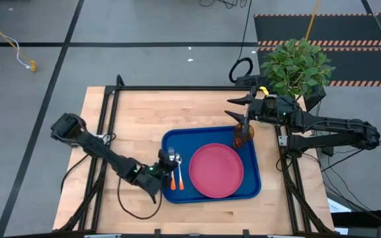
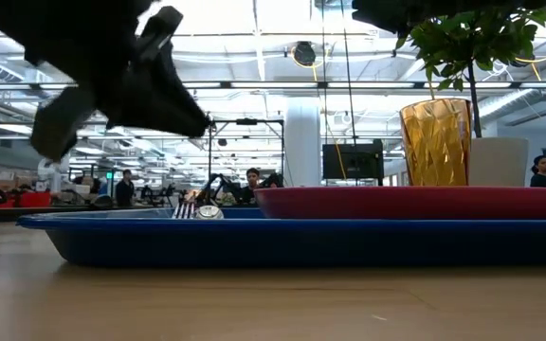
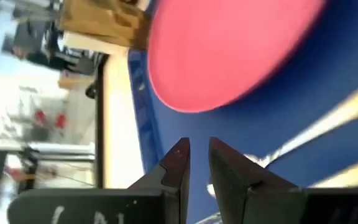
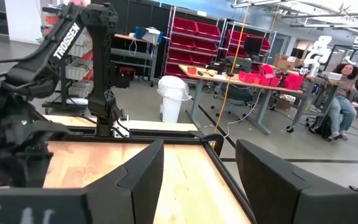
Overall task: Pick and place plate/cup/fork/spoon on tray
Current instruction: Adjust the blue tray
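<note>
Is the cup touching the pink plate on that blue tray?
Cannot tell. In the high view the cup stands right at the plate's far edge with no clear gap, and the low view shows it rising behind the plate's rim, hiding its base.

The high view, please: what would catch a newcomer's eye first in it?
Most striking is the blue tray at the table's middle, with the pink-red plate lying near its centre. The fork and spoon lie side by side along the tray's left edge, where the left gripper hovers, and the amber cup stands in the tray's far right corner below the open right gripper. A leafy plant sits beyond.
</note>
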Motion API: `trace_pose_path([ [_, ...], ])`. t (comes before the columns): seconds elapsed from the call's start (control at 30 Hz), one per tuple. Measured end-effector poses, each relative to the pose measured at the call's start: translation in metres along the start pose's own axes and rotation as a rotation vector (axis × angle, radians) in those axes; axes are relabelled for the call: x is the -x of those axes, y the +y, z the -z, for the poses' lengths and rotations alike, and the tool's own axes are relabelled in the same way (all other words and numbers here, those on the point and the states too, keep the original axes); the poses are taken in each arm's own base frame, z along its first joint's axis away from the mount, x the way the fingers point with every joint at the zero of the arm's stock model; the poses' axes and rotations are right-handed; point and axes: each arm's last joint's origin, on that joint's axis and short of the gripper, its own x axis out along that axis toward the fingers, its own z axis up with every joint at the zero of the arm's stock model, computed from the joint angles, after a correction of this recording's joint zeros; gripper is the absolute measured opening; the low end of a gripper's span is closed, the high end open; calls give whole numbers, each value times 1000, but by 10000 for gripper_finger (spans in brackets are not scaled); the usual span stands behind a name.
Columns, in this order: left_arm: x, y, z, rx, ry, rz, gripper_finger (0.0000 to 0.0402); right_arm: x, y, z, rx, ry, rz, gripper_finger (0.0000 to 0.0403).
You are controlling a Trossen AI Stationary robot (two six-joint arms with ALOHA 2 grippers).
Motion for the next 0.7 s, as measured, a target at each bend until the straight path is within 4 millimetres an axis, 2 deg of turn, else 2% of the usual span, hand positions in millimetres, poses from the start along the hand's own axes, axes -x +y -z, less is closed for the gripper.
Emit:
trace_pose_path([
  [0.13, 7, 14, -1, 213, -22, -15, 63, 0, 0, 0, -2, 0, 0, 192],
  [0.27, 4, 22, 1, 373, -29, 35, 63, 0, 0, 0, -5, 1, 0, 192],
  [0.53, -11, 28, 19, 447, 59, 217, 63, 0, 0, 0, -8, -2, 0, 192],
  [0.7, -9, 28, 25, 368, 102, 253, 63, 0, 0, 0, -8, -2, 0, 192],
])
